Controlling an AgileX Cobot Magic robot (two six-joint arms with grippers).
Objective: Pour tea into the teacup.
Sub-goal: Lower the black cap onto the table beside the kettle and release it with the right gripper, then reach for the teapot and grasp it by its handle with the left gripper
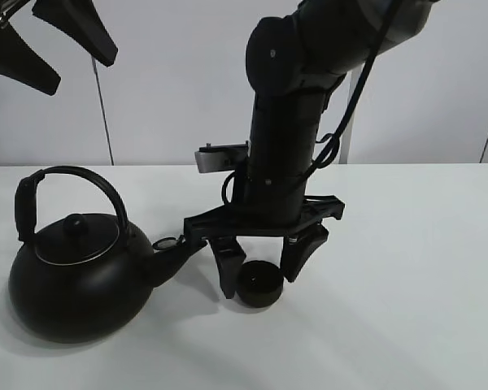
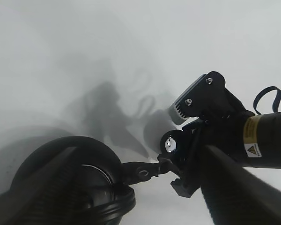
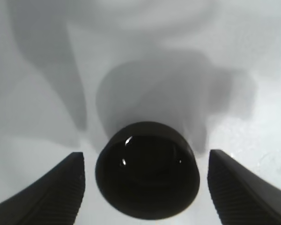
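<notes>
The small, round, matte black handleless teacup (image 1: 259, 284) is sitting upright near the middle of the white bench (image 1: 407, 268), just beside the spout tip of the big round black metal kettle (image 1: 73, 276), which is standing towards the bench's left edge. The right tool (image 1: 260, 284) is reaching down around the cup with its jaws standing partly apart, one on each side. The right wrist view is showing a clear gap at either flank, so it is holding nothing. The left tool (image 1: 83, 73) is hanging high over the bench's back left corner, spread wide and empty.

Judging from this, the cup is already placed for the pour and the kettle is waiting untouched. To do it well, the right tool should be rising straight up, so that neither ribbed finger is clipping the light cup and sliding it on the smooth bench. The left tool should be taking the arched handle at its crown and tipping slowly, so that the spout is coming over the cup's narrow mouth.

The kettle is looking heavy and dull-finished, with a knobbed lid and a small ring at the spout. The cup is a low bowl with faint glints inside; whether they are glaze or liquid, I cannot tell.
</notes>
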